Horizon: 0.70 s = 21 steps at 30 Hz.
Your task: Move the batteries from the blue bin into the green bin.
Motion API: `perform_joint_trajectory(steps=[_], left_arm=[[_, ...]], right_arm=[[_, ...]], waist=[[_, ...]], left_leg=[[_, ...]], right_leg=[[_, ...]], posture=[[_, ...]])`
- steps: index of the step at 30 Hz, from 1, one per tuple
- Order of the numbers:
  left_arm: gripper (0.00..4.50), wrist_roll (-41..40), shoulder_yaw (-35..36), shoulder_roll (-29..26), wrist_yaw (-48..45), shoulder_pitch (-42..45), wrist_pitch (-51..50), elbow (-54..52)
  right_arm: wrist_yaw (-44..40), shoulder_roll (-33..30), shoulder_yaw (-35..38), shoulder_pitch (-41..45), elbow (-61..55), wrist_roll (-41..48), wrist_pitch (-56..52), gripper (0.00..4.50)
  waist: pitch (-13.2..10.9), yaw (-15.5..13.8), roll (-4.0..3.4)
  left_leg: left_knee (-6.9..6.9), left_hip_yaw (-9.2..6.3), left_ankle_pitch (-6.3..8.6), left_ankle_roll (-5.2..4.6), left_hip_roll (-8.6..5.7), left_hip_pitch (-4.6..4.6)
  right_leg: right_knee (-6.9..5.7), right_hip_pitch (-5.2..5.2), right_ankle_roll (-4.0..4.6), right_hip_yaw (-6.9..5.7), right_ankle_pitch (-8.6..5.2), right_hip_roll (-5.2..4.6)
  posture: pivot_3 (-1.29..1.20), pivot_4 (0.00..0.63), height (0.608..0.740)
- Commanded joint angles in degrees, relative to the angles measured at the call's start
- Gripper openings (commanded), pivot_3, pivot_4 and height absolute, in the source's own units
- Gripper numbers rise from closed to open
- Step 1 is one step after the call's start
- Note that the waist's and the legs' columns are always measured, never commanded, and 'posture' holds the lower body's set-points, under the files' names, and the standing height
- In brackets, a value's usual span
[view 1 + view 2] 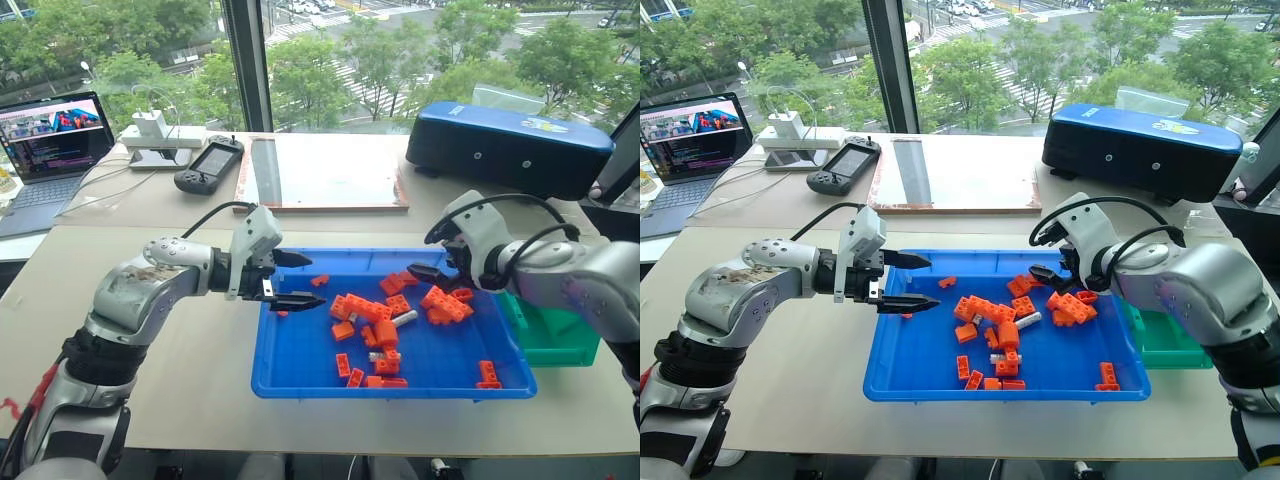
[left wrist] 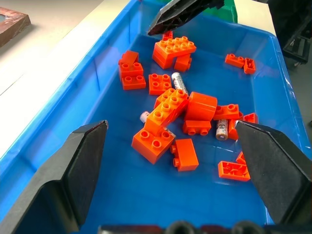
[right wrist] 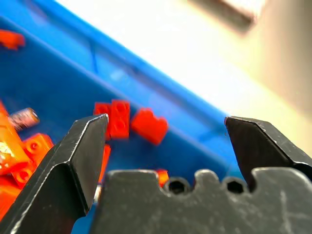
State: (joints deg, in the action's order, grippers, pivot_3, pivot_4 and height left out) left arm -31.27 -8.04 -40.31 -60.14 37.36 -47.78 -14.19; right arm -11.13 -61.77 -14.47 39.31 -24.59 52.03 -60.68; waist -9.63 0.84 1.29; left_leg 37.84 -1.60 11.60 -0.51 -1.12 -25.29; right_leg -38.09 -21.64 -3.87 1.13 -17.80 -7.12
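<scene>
Silver batteries (image 2: 179, 81) lay among orange bricks (image 1: 378, 320) in the blue bin (image 1: 300, 375), one nearer my right gripper (image 1: 437, 272). Both it and my left gripper (image 1: 287, 279) hung open, empty; green bin (image 1: 560, 340) stood beyond.

batteries (image 2: 179, 81): few slim silver ones lying flat, mixed in with the orange bricks
blue bin (image 1: 300, 370): big shallow tray, mid-table
green bin (image 1: 560, 340): small, deeper, right up against blue bin's right side
</scene>
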Motion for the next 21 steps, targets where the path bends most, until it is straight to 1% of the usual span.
perform_joint_trajectory(steps=[1, 3, 6, 9, 11, 12, 13, 14, 15, 16, 17, 21], left_arm=[[4.5, 0.2, 0.3, 0.0, -0.1, 0.8, 1.4, -0.8], [4.5, 0.4, 0.2, 0.2, -0.3, 1.0, 1.6, -0.5], [4.5, 0.7, -0.1, 0.4, -0.3, 1.1, 1.9, -0.4], [4.5, 0.7, 0.1, 0.4, -0.2, 0.7, 1.9, -0.9], [4.5, 0.5, 0.4, 0.0, 0.0, 0.1, 1.7, -1.6], [4.5, 0.4, 0.6, -0.2, 0.2, -0.2, 1.6, -1.9], [4.5, 0.3, 0.7, -0.3, 0.3, -0.3, 1.5, -2.1], [4.5, 0.3, 0.9, -0.3, 0.4, -0.4, 1.4, -2.2], [4.5, 0.3, 0.9, -0.4, 0.5, -0.5, 1.4, -2.3], [4.5, 0.2, 1.1, -0.4, 0.7, -0.7, 1.3, -2.6], [4.5, 0.1, 1.2, -0.5, 0.9, -0.8, 1.2, -2.7], [4.5, -0.4, 1.8, -0.8, 1.8, -1.8, 0.5, -4.2]], right_arm=[[-17.0, -6.5, 3.0, -2.2, -3.7, 0.5, 1.1, 4.45], [-25.2, -9.7, 1.6, -3.3, -4.5, -3.1, 4.8, 4.45], [-35.5, -12.6, -3.1, -3.7, -2.7, -12.9, 12.2, 4.45], [-43.5, -12.5, -5.4, -3.7, 0.7, -19.1, 17.1, 3.72], [-47.6, -10.9, -7.3, -3.3, 3.7, -24.1, 22.0, 3.11], [-49.3, -9.8, -8.2, -3.1, 5.1, -26.1, 24.1, 2.65], [-50.6, -8.8, -8.6, -3.0, 6.2, -27.6, 25.5, 2.38], [-51.8, -7.8, -9.5, -2.9, 7.4, -29.9, 27.3, 1.97], [-52.8, -6.9, -10.2, -2.8, 8.6, -32.6, 29.6, 1.74], [-53.1, -5.6, -10.8, -2.5, 10.1, -35.0, 31.6, 1.36], [-53.4, -4.2, -11.5, -2.0, 11.8, -37.5, 33.7, 1.08], [-56.3, 0.8, -13.3, -0.2, 17.6, -43.9, 39.4, 1.08]], waist=[[0.0, -0.1, 0.0], [0.0, -0.1, 0.0], [0.0, 0.2, -0.01], [0.0, 0.6, -0.01], [0.0, 0.6, -0.01], [0.0, 0.6, 0.0], [0.0, 0.6, -0.01], [0.0, 0.6, -0.01], [0.0, 0.5, 0.0], [0.0, 0.5, -0.01], [0.0, 0.4, -0.01], [0.0, 0.3, -0.01]], left_leg=[[0.0, 0.0, 0.0, 0.0, 0.01, -0.01], [0.01, -0.03, 0.0, 0.0, 0.01, -0.01], [0.01, 0.01, 0.0, 0.0, 0.0, 0.0], [0.01, 0.02, 0.0, 0.0, 0.05, 0.02], [0.01, 0.04, 0.0, 0.01, 0.04, 0.02], [0.01, 0.06, 0.0, 0.01, 0.04, 0.01], [0.02, 0.06, 0.0, 0.01, 0.04, 0.01], [0.02, 0.07, -0.01, 0.01, 0.04, 0.01], [0.02, 0.08, -0.01, 0.01, 0.03, 0.01], [0.02, 0.07, -0.01, 0.01, 0.04, 0.01], [0.02, 0.07, -0.01, 0.02, 0.04, 0.01], [0.04, 0.1, -0.03, 0.04, 0.01, 0.0]], right_leg=[[0.0, 0.0, 0.0, 0.0, 0.0, -0.02], [0.02, 0.03, 0.0, -0.04, 0.0, -0.02], [-0.01, -0.01, 0.0, -0.01, 0.0, -0.01], [-0.03, -0.04, 0.0, -0.01, 0.0, 0.05], [-0.1, -0.09, 0.0, 0.03, 0.0, 0.04], [-0.11, -0.12, 0.0, 0.05, 0.0, 0.05], [-0.11, -0.11, 0.0, 0.05, 0.0, 0.04], [-0.11, -0.12, 0.0, 0.06, 0.0, 0.04], [-0.13, -0.14, 0.0, 0.07, 0.0, 0.04], [-0.14, -0.14, 0.0, 0.07, 0.0, 0.04], [-0.14, -0.15, 0.0, 0.07, 0.0, 0.04], [-0.21, -0.22, 0.0, 0.12, 0.0, 0.03]], posture=[[0.0, 0.15, 0.732], [0.0, 0.15, 0.732], [0.0, 0.15, 0.732], [0.0, 0.15, 0.732], [0.0, 0.15, 0.732], [0.0, 0.15, 0.732], [0.0, 0.15, 0.732], [0.0, 0.15, 0.732], [0.0, 0.15, 0.732], [0.0, 0.15, 0.732], [0.0, 0.15, 0.732], [0.0, 0.15, 0.732]])
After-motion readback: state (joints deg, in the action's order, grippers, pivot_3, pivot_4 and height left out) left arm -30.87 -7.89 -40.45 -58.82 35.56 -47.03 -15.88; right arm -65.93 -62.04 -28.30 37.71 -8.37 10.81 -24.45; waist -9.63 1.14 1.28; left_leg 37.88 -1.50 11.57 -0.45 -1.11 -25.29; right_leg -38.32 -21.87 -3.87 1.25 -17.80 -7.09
